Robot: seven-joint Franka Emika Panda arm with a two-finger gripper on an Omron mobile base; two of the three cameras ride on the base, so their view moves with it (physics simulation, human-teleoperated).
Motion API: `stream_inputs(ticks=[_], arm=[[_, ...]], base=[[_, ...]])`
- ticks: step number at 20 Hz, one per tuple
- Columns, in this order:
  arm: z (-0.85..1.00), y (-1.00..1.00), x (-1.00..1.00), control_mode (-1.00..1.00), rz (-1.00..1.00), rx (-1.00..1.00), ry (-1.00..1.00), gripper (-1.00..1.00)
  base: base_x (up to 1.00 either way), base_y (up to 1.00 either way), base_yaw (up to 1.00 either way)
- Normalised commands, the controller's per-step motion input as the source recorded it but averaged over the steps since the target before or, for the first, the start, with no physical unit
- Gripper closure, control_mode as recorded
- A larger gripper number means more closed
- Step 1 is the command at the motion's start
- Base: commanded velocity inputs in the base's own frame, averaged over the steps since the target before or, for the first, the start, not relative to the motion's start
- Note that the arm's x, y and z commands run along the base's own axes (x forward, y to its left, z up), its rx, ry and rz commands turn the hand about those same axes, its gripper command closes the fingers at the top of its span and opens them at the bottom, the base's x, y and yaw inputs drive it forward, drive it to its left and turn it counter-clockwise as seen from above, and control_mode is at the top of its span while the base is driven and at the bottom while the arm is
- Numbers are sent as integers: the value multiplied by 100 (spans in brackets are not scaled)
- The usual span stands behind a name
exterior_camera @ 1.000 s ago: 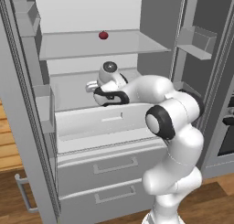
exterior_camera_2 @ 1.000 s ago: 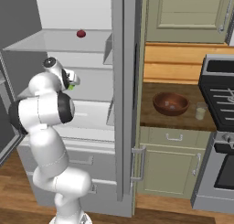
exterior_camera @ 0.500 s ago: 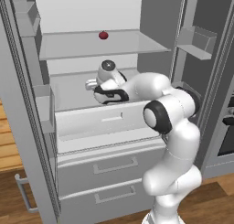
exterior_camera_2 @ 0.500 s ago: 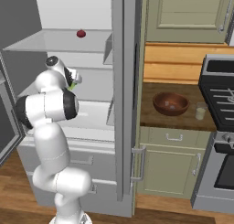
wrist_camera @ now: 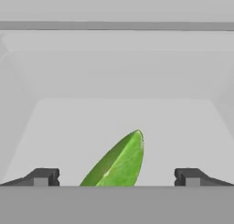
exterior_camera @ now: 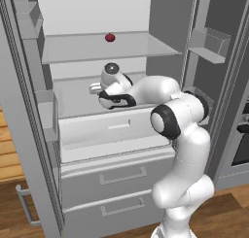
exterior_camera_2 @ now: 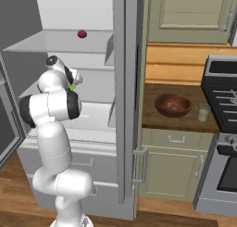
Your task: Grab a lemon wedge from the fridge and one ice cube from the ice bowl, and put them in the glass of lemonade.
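Yellow-green and pointed, the lemon wedge (wrist_camera: 119,162) lies on the white middle shelf of the fridge (exterior_camera: 116,47), between the 2 dark fingertips (wrist_camera: 43,176) of the gripper (wrist_camera: 116,177), which stand spread wide on either side without touching it. In the right base view the wedge shows as a green speck just beside the hand. A small red fruit (exterior_camera: 110,37) sits on the shelf above. Out on the wooden counter (exterior_camera_2: 185,122), the ice bowl (exterior_camera_2: 173,104) rests near the glass of lemonade (exterior_camera_2: 202,112), well apart from the fridge's interior.
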Motion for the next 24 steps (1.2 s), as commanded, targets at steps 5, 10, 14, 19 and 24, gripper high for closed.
stream_inputs(ticks=[5,10,14,19,24], arm=[[-1,0,0,-100,-6,0,0,-100],[-32,0,0,-100,-4,0,0,-100],[-49,0,2,-100,-3,0,2,-100],[-19,0,1,-100,-2,0,0,-100],[3,0,7,-100,-4,0,0,-100]], base=[[0,0,0],[0,0,0],[0,0,0],[0,0,0],[0,0,0]])
